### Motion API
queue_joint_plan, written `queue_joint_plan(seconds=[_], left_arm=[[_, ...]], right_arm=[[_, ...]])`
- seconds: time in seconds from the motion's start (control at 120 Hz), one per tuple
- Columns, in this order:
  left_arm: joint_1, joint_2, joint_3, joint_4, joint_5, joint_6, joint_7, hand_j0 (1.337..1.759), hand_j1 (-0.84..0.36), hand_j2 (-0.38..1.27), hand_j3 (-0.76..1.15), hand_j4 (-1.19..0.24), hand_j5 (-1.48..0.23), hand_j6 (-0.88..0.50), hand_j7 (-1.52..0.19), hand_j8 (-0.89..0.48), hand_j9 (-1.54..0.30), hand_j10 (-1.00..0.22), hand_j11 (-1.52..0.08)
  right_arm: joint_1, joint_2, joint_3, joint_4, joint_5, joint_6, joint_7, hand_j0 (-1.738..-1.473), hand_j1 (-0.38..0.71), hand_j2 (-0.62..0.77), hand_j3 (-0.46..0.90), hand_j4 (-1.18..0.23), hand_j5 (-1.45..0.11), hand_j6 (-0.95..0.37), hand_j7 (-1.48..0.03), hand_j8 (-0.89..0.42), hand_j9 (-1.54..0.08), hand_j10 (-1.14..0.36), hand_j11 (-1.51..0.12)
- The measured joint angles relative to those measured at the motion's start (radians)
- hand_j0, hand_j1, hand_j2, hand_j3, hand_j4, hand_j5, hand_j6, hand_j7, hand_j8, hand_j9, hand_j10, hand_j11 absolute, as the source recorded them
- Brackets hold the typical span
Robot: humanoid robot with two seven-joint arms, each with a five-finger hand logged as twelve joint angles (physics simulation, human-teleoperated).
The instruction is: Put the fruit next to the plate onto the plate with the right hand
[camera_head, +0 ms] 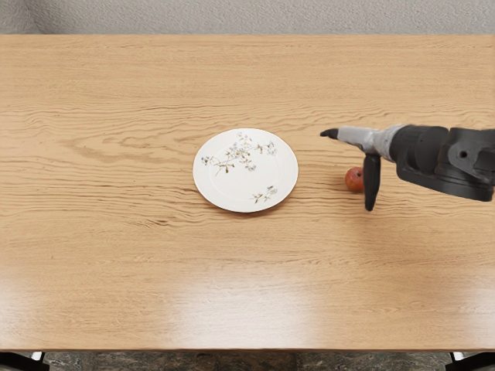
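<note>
The right hand [368, 147], fingers spread and holding nothing, hovers just beside the fruit [353, 179], which lies on the desk [116, 255] right of the plate [220, 189], so this looks like the reach; next it must lower and close around the fruit

No legible text, label, brand, number or sign is found. Only a floral pattern is carried by the plate [232, 189] on the table [116, 255].
</note>
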Motion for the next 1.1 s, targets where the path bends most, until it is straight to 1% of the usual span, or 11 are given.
queue_joint_plan(seconds=[0.1, 0.2, 0.292, 0.333, 0.558, 0.667, 0.85, 1.1], left_arm=[[0.000, 0.000, 0.000, 0.000, 0.000, 0.000, 0.000, 1.658, 0.35, 0.00, 0.00, 0.00, 0.00, 0.00, 0.00, 0.00, 0.00, 0.00, 0.00], [0.000, 0.000, 0.000, 0.000, 0.000, 0.000, 0.000, 1.658, 0.35, 0.00, 0.00, 0.00, 0.00, 0.00, 0.00, 0.00, 0.00, 0.00, 0.00], [0.000, 0.000, 0.000, 0.000, 0.000, 0.000, 0.000, 1.658, 0.35, 0.00, 0.00, 0.00, 0.00, 0.00, 0.00, 0.00, 0.00, 0.00, 0.00], [0.000, 0.000, 0.000, 0.000, 0.000, 0.000, 0.000, 1.658, 0.35, 0.00, 0.00, 0.00, 0.00, 0.00, 0.00, 0.00, 0.00, 0.00, 0.00], [0.000, 0.000, 0.000, 0.000, 0.000, 0.000, 0.000, 1.658, 0.35, 0.00, 0.00, 0.00, 0.00, 0.00, 0.00, 0.00, 0.00, 0.00, 0.00], [0.000, 0.000, 0.000, 0.000, 0.000, 0.000, 0.000, 1.658, 0.35, 0.00, 0.00, 0.00, 0.00, 0.00, 0.00, 0.00, 0.00, 0.00, 0.00], [0.000, 0.000, 0.000, 0.000, 0.000, 0.000, 0.000, 1.658, 0.35, 0.00, 0.00, 0.00, 0.00, 0.00, 0.00, 0.00, 0.00, 0.00, 0.00], [0.000, 0.000, 0.000, 0.000, 0.000, 0.000, 0.000, 1.658, 0.35, 0.00, 0.00, 0.00, 0.00, 0.00, 0.00, 0.00, 0.00, 0.00, 0.00]], right_arm=[[0.000, 0.010, -0.025, -0.022, -0.031, -0.003, 0.000, -1.658, -0.33, 0.00, 0.00, -0.02, -0.02, -0.02, -0.02, -0.02, -0.02, -0.02, -0.02], [-0.002, 0.038, -0.034, -0.068, -0.043, -0.005, 0.000, -1.658, -0.33, 0.00, 0.00, -0.02, -0.03, -0.02, -0.02, -0.02, -0.03, -0.02, -0.03], [-0.004, 0.052, -0.042, -0.090, -0.051, -0.028, 0.000, -1.658, -0.32, 0.00, 0.00, -0.03, -0.03, -0.03, -0.03, -0.03, -0.03, -0.02, -0.03], [-0.004, 0.055, -0.050, -0.095, -0.058, -0.040, 0.000, -1.658, -0.30, -0.01, 0.00, -0.05, -0.06, -0.05, -0.06, -0.05, -0.06, -0.05, -0.06], [-0.013, 0.063, -0.075, -0.104, -0.083, -0.090, 0.000, -1.658, -0.13, -0.03, 0.00, -0.19, -0.24, -0.19, -0.24, -0.19, -0.24, -0.19, -0.24], [-0.018, 0.072, -0.106, -0.104, -0.113, -0.139, 0.000, -1.658, -0.08, -0.04, 0.00, -0.23, -0.30, -0.23, -0.30, -0.23, -0.30, -0.23, -0.30], [-0.034, 0.091, -0.156, -0.100, -0.152, -0.236, 0.000, -1.658, -0.03, -0.05, 0.00, -0.27, -0.35, -0.27, -0.35, -0.27, -0.35, -0.27, -0.35], [-0.066, 0.106, -0.190, -0.105, -0.185, -0.320, 0.000, -1.658, -0.01, -0.05, 0.00, -0.29, -0.38, -0.29, -0.37, -0.29, -0.38, -0.29, -0.38]])
